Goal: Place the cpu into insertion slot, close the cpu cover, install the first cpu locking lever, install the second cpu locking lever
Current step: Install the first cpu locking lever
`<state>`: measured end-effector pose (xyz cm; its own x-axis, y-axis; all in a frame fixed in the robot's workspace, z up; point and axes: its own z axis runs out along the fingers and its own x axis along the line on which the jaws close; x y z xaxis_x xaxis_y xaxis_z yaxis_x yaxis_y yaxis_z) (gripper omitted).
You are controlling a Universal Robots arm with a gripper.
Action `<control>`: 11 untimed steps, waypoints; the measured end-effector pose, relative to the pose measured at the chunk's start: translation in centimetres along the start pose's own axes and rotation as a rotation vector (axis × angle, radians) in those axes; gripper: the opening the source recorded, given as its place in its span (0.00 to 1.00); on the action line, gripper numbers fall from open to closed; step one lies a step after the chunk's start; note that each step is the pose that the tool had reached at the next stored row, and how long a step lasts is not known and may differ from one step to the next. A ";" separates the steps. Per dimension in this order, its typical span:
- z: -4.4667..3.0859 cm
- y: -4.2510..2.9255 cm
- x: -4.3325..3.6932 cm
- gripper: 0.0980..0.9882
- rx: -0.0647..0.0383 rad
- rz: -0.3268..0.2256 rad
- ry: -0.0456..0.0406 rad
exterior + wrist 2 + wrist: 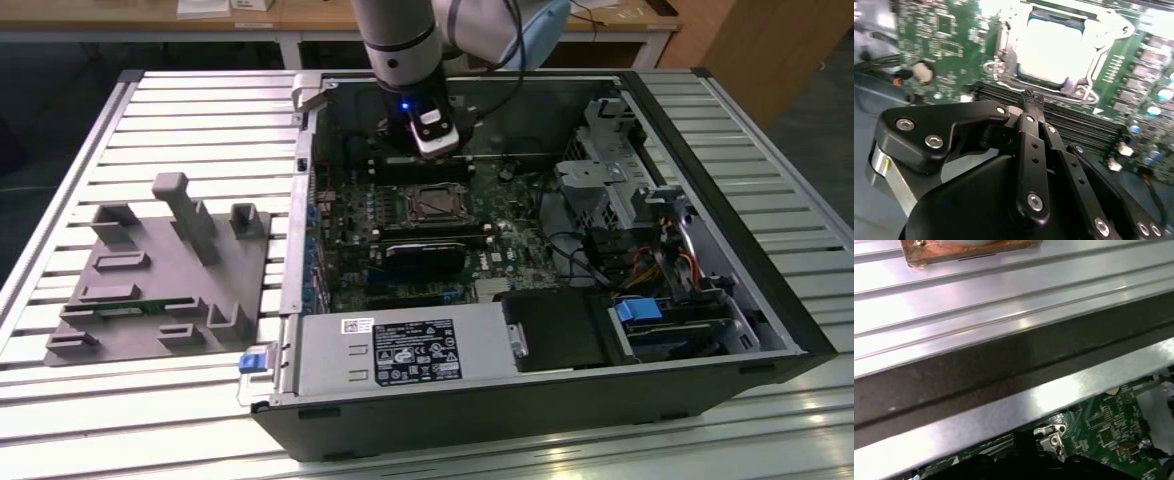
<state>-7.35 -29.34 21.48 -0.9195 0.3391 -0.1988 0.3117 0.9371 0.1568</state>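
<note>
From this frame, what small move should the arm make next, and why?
Probably a short move from the black memory slots toward the socket's edge to catch a locking lever. In the second wrist view the dull silvery square cpu already sits in the insertion slot with the silvery metal cpu cover down around it, and the black gripper, fingers together and empty, hovers just beside it.

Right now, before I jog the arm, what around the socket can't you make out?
- Tool, second wrist view: fingertips meet over the dark slots; they grip nothing.
- cpu, second wrist view: glare washes out its top.
- cpu cover: its far edge is cut off by the frame.
- insertion slot, exterior view: levers too small to judge.
</note>
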 end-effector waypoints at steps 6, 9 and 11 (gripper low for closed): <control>0.09 -0.11 -0.24 0.00 0.025 0.005 0.0563; 0.09 -0.16 -0.26 0.00 0.030 0.004 0.0544; 0.09 -0.17 -0.26 0.00 0.040 0.003 0.0509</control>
<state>-7.14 -29.58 21.42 -0.9292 0.3383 -0.1488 0.3230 0.9390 0.1181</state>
